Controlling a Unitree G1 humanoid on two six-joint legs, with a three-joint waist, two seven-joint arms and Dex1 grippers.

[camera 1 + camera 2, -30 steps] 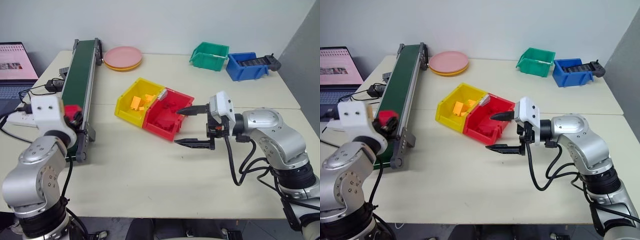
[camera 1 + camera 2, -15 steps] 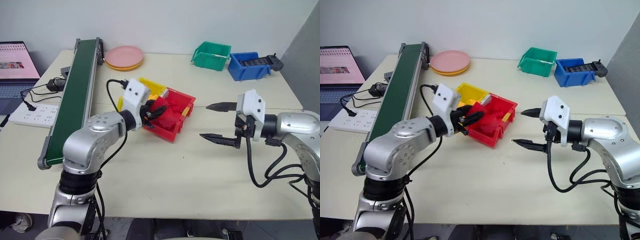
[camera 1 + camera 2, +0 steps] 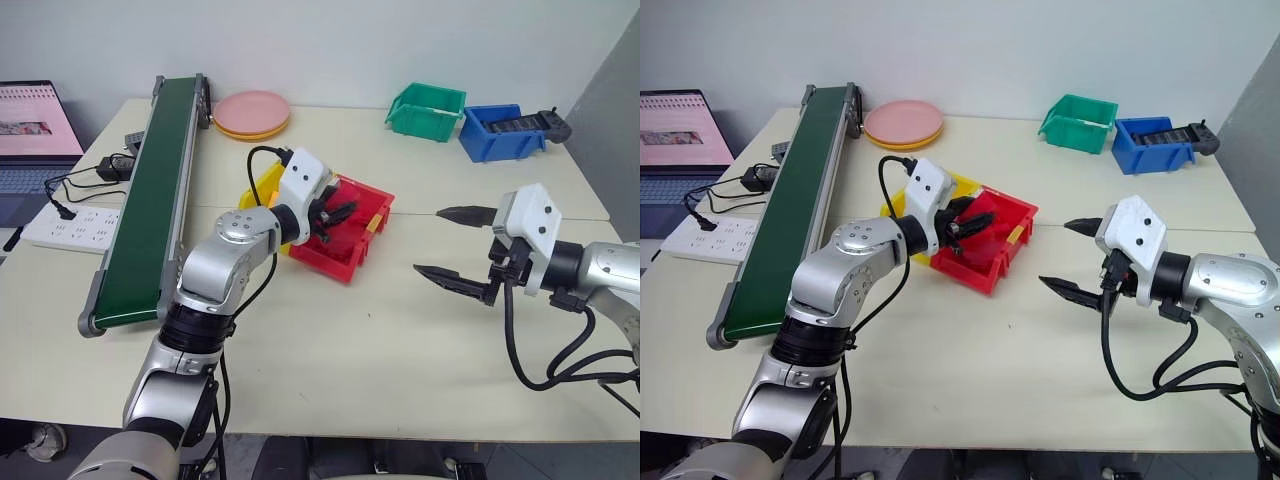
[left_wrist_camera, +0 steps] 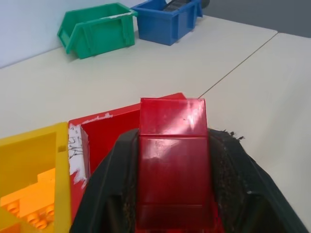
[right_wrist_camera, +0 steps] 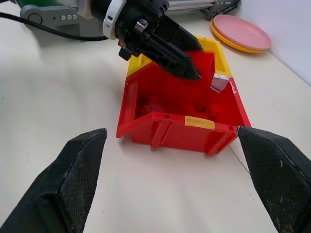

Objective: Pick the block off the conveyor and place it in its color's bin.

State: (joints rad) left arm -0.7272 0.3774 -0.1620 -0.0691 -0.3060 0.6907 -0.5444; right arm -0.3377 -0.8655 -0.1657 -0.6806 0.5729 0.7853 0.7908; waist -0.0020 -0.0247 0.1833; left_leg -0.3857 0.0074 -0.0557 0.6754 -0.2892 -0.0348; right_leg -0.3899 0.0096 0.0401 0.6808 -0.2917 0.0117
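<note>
Left wrist view: smooth glossy red block (image 4: 172, 165) clenched between rough black jaws of left gripper (image 4: 174, 194), above red plastic bin (image 3: 345, 232). Right gripper (image 3: 452, 243) jaws spread, empty.

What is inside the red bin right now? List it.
Red bin: a few red bricks on its floor, hard to count. The left gripper above it, red block between its fingers, covers part of the interior.

yellow bin (image 3: 262, 184) half hidden (behind left arm)
</note>
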